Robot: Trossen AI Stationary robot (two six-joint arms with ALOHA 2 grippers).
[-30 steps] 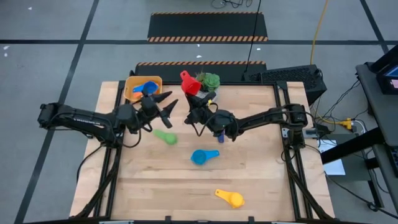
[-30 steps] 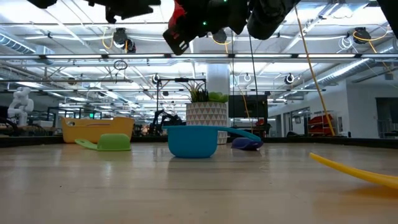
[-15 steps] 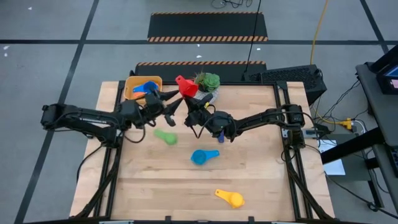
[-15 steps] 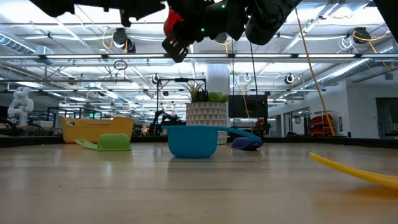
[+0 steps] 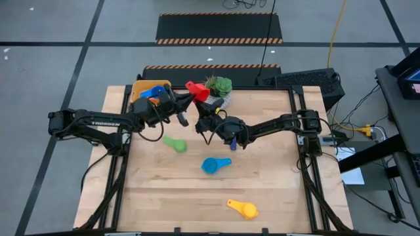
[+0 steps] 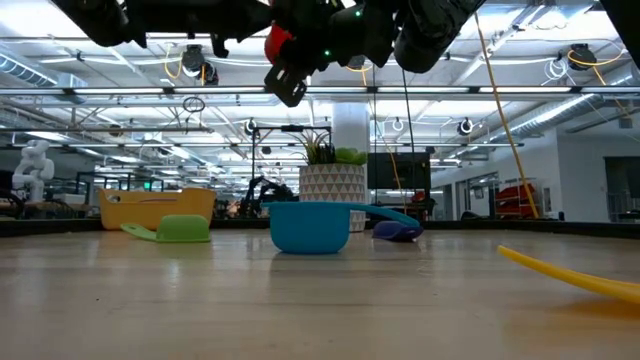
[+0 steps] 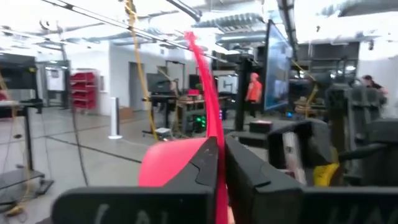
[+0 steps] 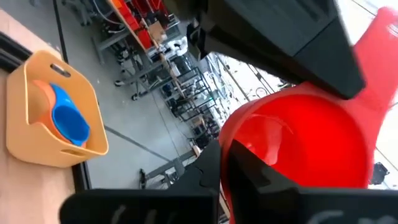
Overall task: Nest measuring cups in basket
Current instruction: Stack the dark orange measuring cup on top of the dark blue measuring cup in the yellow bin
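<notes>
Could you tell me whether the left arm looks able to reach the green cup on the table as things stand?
Probably not right away. The green cup lies uncovered just beside the left arm, but the left pincer is shut on the red cup, held up in the air and also gripped by the right pincer.

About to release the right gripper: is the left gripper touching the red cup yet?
Touching. In the left wrist view the left gripper is closed on the red cup, pinching its handle between the fingers.

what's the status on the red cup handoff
Left claw and right claw both shut on red cup, held mid-air. Basket close by, blue cup inside. Nothing in the way.
</notes>
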